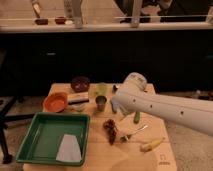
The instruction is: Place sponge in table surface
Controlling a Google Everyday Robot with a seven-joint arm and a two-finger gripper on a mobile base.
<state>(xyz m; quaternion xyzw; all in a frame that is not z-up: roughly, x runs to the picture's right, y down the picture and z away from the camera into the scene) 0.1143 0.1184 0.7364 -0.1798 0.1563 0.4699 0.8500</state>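
The blue-grey sponge [115, 106] lies on the light wooden table surface [100, 156], just right of the metal cup [101, 103]. Only its left edge shows, because my white arm [165, 110] reaches in from the right and covers the rest. My gripper [120, 101] is at the arm's left end, right over the sponge and mostly hidden by the wrist housing. I cannot tell whether it touches the sponge.
A green tray [35, 145] holding a pale cloth [68, 148] stands at the front left. An orange bowl [55, 102], a dark bowl [80, 83], a beige striped block [77, 99] and a green cup [101, 90] stand behind it. A dark red item [111, 130], a utensil [136, 132] and a yellow item [151, 145] lie at the front right.
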